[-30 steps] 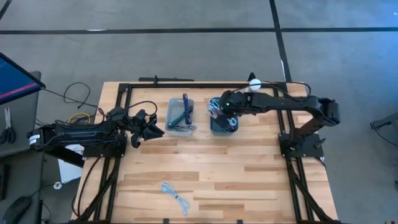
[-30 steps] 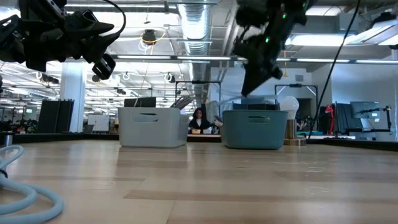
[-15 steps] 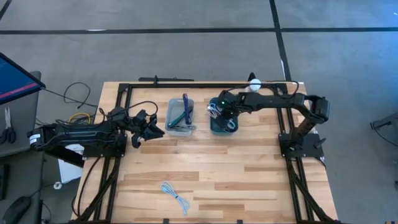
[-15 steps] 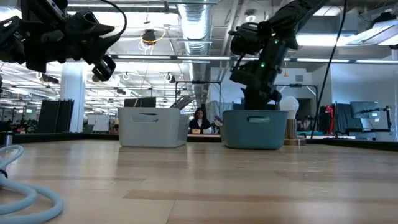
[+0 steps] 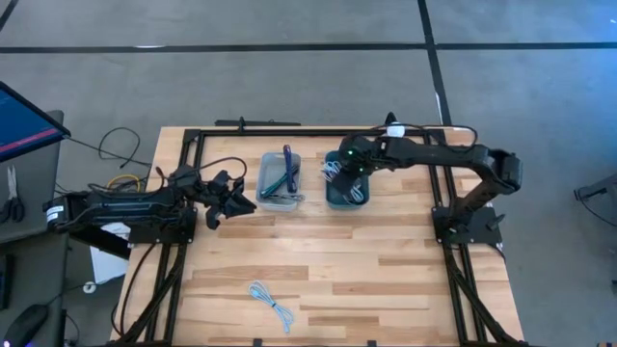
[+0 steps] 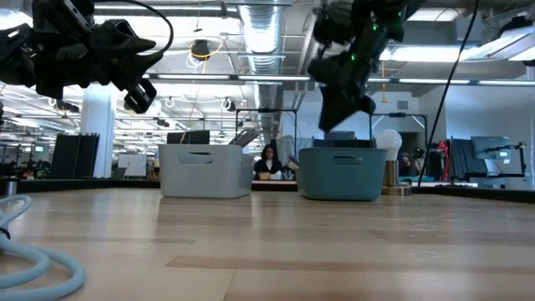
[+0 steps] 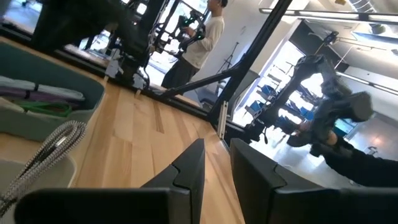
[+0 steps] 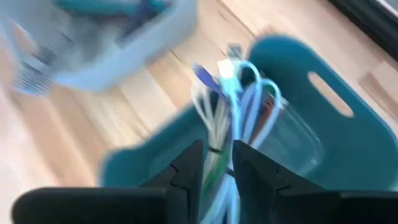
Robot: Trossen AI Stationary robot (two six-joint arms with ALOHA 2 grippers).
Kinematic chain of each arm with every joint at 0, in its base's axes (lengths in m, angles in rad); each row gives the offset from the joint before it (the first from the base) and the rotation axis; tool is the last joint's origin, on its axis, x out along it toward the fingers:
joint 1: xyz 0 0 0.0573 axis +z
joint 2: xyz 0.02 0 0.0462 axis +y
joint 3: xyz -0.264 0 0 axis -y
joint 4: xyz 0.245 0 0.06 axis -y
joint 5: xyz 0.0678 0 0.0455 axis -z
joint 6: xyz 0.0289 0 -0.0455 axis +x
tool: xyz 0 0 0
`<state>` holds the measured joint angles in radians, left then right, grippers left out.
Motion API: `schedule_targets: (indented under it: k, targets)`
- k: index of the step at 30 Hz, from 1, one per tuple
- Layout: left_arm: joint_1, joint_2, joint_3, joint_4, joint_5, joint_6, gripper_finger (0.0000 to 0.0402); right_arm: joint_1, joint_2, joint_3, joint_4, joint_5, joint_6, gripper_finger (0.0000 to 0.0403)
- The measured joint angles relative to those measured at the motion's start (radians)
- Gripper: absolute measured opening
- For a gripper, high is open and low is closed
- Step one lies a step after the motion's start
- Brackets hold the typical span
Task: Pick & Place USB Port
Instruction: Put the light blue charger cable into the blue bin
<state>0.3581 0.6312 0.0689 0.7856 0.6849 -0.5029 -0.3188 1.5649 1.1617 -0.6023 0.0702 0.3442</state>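
Wooden table (image 5: 318, 260), two bins. Right gripper (image 5: 349, 166) has risen above teal bin (image 5: 344, 193), fingers slightly parted, nothing clearly held; cables (image 8: 233, 93) now inside bin, likely just released. One cable (image 5: 271, 306) remains at table front. Left gripper (image 5: 234, 203) idle, fingers slightly parted.

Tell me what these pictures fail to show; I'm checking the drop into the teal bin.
- Right gripper: right wrist view is motion-blurred, so any hold on the pale cables is unclear.
- Teal plastic bin: low view, its wall hides the contents.
- Grey plastic bin: high view, contents too small to identify.
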Motion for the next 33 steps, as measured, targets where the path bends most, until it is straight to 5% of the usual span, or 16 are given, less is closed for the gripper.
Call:
schedule_targets:
  k: [11, 33]
  targets:
    - [0.0, 0.013, 0.001, 0.0, 0.0, 0.0, 0.0076, 0.073, -0.042, 0.037, 0.008, -0.03, 0.038, 0.0077]
    - [0.0, 0.018, 0.001, 0.001, 0.003, 0.131, 0.0076, 0.108, -0.03, 0.036, 0.079, -0.018, -0.24, 0.0075]
